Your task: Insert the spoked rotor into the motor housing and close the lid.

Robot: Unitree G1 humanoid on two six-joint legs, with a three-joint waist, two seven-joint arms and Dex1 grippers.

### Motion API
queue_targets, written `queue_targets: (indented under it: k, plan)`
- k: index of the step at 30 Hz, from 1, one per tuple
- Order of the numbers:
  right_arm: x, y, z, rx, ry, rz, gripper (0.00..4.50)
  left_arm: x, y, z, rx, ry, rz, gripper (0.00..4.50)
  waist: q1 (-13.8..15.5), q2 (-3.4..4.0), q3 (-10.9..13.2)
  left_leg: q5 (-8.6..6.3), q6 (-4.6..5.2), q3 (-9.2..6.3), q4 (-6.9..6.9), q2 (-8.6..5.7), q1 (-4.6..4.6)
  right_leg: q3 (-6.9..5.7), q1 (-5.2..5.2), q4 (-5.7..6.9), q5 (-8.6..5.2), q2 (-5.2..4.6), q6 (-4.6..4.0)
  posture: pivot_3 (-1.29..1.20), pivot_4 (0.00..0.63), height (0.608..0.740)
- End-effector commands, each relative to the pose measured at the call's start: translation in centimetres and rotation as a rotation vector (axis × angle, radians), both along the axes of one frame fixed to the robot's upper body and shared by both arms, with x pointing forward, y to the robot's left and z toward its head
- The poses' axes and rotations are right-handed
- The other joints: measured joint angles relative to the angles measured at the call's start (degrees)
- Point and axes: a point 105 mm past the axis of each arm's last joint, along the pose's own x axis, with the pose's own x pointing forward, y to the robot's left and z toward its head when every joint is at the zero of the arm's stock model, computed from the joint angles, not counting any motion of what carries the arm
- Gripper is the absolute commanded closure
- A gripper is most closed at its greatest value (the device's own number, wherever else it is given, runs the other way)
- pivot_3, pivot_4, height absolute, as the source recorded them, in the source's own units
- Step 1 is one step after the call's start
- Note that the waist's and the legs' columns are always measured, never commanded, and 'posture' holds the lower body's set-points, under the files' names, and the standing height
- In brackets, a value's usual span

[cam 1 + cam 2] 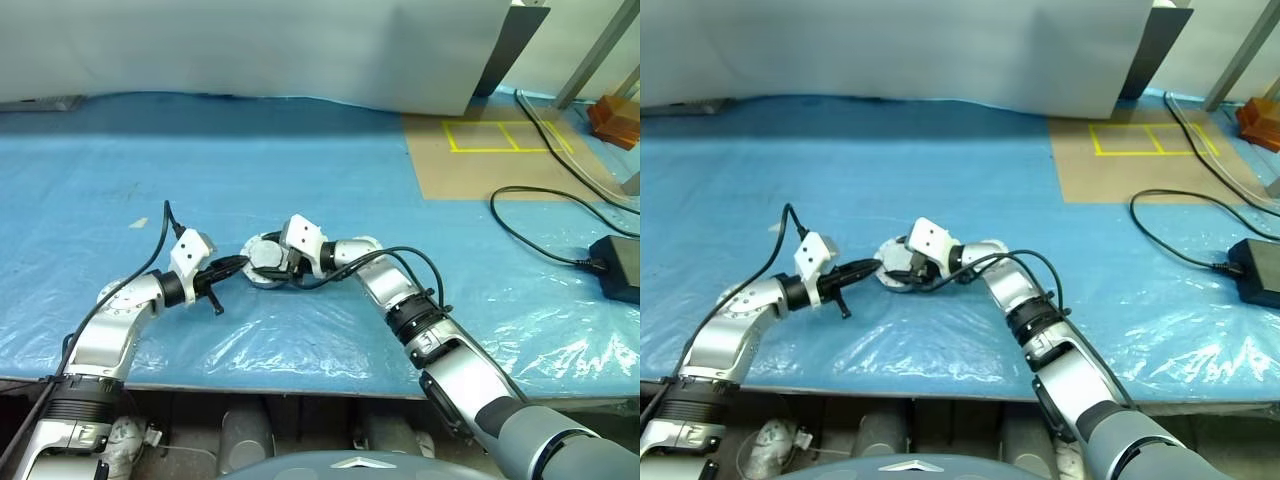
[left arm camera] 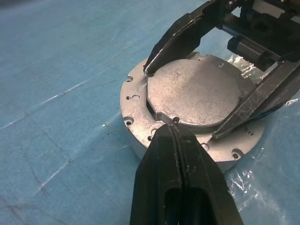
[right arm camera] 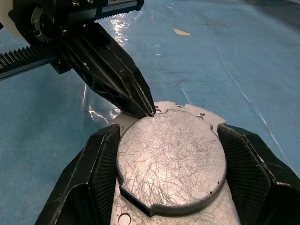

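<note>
While my right end effector (image 3: 171, 164) lets go of the lid (image 3: 171, 161) atop the motor housing (image 2: 140, 112) on the blue-covered table (image 1: 330, 180), my clenched left end effector (image 2: 172, 129) touches the lid's edge.

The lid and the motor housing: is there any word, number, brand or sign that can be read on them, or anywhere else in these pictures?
None can be read.
The lid: bare scratched metal, no text.
The motor housing: only small holes, no text.
Yellow taped rectangles on the brown sheet: marks, no letters.
</note>
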Motion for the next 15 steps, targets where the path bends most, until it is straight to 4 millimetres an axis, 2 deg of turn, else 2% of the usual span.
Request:
queue_targets:
  k: [1, 4, 10, 12, 15]
  plan:
    - [-0.4, -0.6, -1.6, -0.022, 0.079, -0.01, 0.82, -0.9, -0.6, -2.7, 0.044, 0.086, -0.034, 4.5, 0.05, 0.11, -0.07, 0.0, 0.0, 0.02, -0.06, -0.03, 0.06, 0.0, 0.06, -0.04, 0.0, -0.03, 0.0, 0.0, 0.15, 0.74]
    - [-0.2, -0.4, -0.6, 0.011, 0.124, -0.034, 0.02, -0.8, -1.0, -2.5, 0.036, 0.083, -0.044, 4.5, 0.07, 0.14, -0.08, 0.0, 0.0, 0.05, -0.18, -0.05, 0.11, 0.01, 0.08, -0.09, -0.01, -0.05, 0.01, 0.0, 0.15, 0.74]
    - [1.2, -1.0, 4.0, 0.154, 0.074, -0.061, 0.02, -0.6, -1.2, -2.5, 0.029, 0.083, -0.043, 4.5, 0.59, 0.16, -0.07, 0.0, 0.0, 0.06, -0.21, -0.05, 0.1, 0.0, 0.07, -0.13, -0.01, -0.06, 0.01, 0.0, 0.15, 0.74]
    - [1.5, -1.4, 4.8, 0.165, 0.054, -0.071, 0.02, -0.5, -1.3, -2.5, 0.027, 0.082, -0.043, 4.5, 0.86, 0.16, -0.07, 0.0, 0.0, 0.07, -0.21, -0.05, 0.07, 0.01, 0.02, -0.14, -0.01, -0.06, 0.01, 0.0, 0.15, 0.74]
    - [2.6, -3.2, 5.4, 0.166, 0.084, -0.115, 0.02, -0.5, -1.5, -2.5, 0.025, 0.081, -0.047, 4.5, 1.23, 0.16, -0.07, 0.0, -0.01, 0.1, -0.26, -0.05, 0.06, 0.01, -0.03, -0.14, -0.01, -0.04, 0.01, 0.0, 0.15, 0.74]
